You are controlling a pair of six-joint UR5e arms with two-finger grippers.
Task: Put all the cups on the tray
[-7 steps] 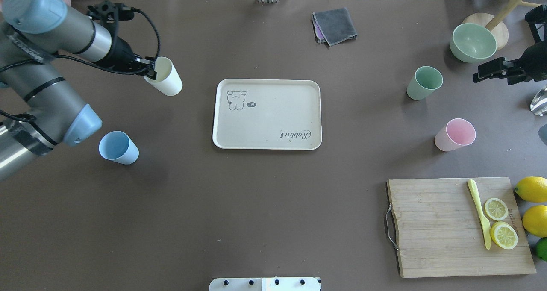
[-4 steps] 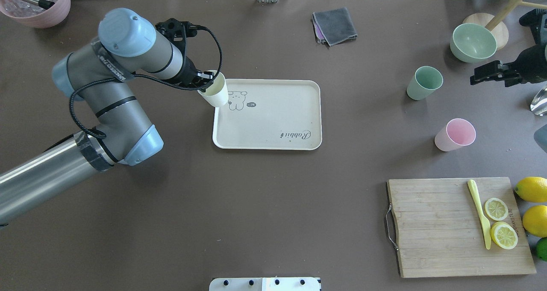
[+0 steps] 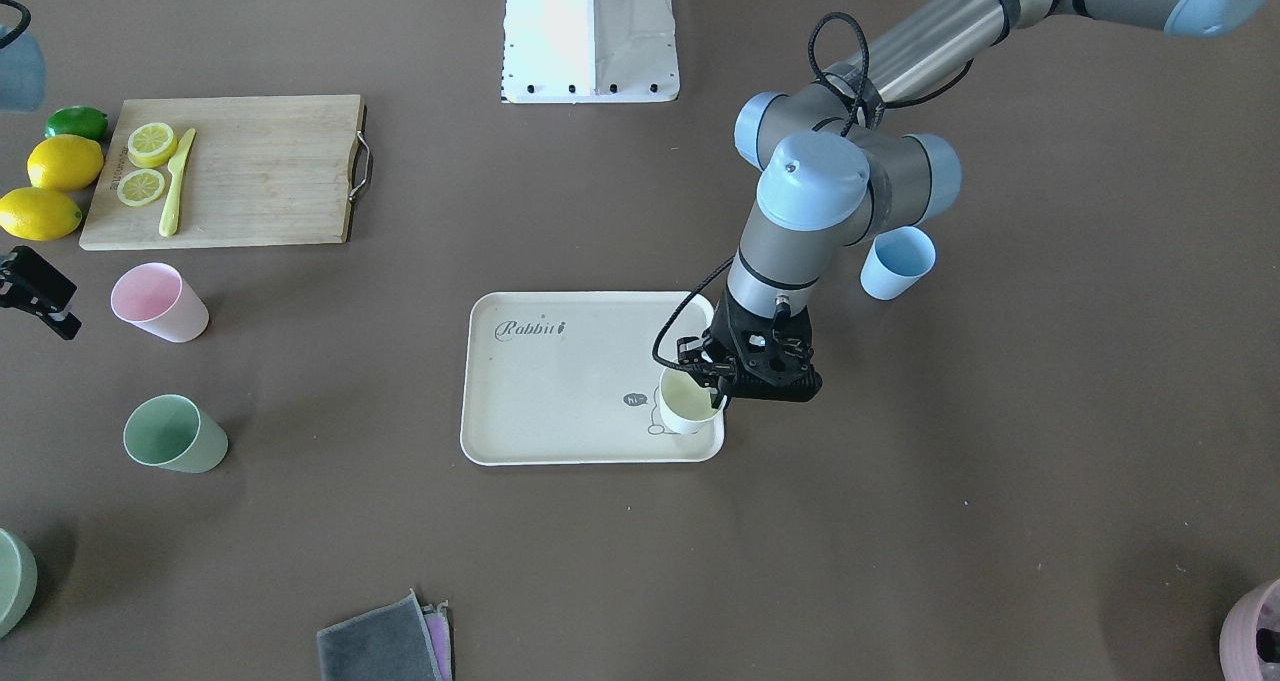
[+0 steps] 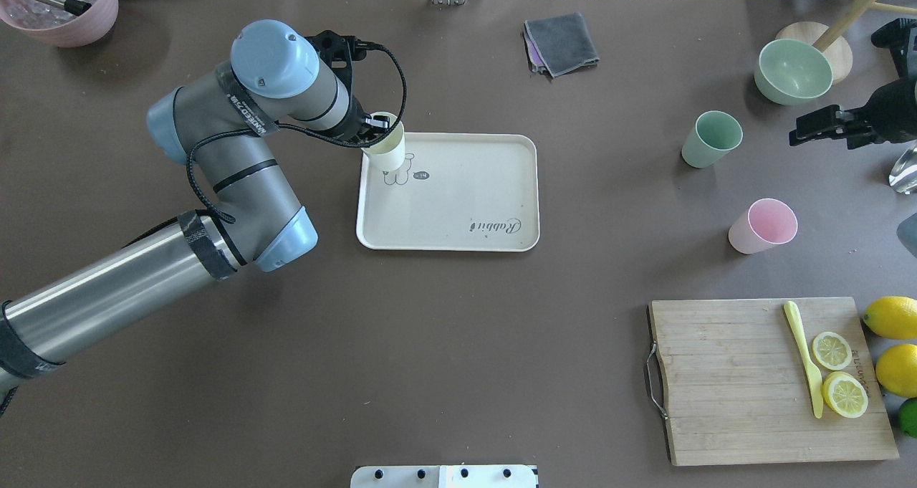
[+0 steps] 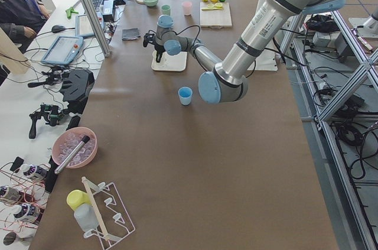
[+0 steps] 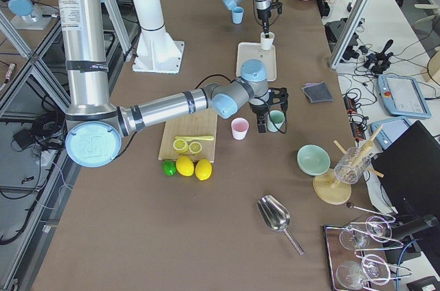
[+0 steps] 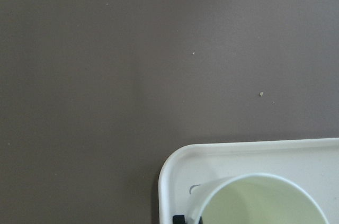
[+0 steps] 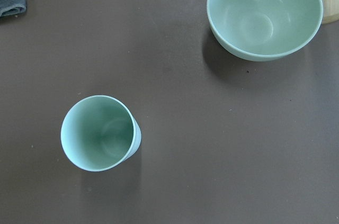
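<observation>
My left gripper (image 4: 374, 125) is shut on the rim of the cream-yellow cup (image 4: 387, 147), holding it upright over the bunny corner of the beige tray (image 4: 458, 201); I cannot tell if its base touches. It also shows in the front view (image 3: 688, 401). The blue cup (image 3: 897, 261) stands on the table beside my left arm, hidden in the overhead view. The green cup (image 4: 711, 138) and pink cup (image 4: 764, 226) stand at the right. My right gripper (image 4: 809, 124) hovers open and empty, right of the green cup (image 8: 99, 133).
A green bowl (image 4: 792, 71) sits behind the green cup. A folded grey cloth (image 4: 560, 42) lies at the back. A wooden cutting board (image 4: 745, 380) with a knife and lemon slices lies front right, lemons beside it. A pink bowl (image 4: 61, 4) is back left.
My left arm has carried the cream-yellow cup rightward from over the bare table to over the tray's bunny corner. My arm now covers the blue cup. The right gripper has barely shifted.
</observation>
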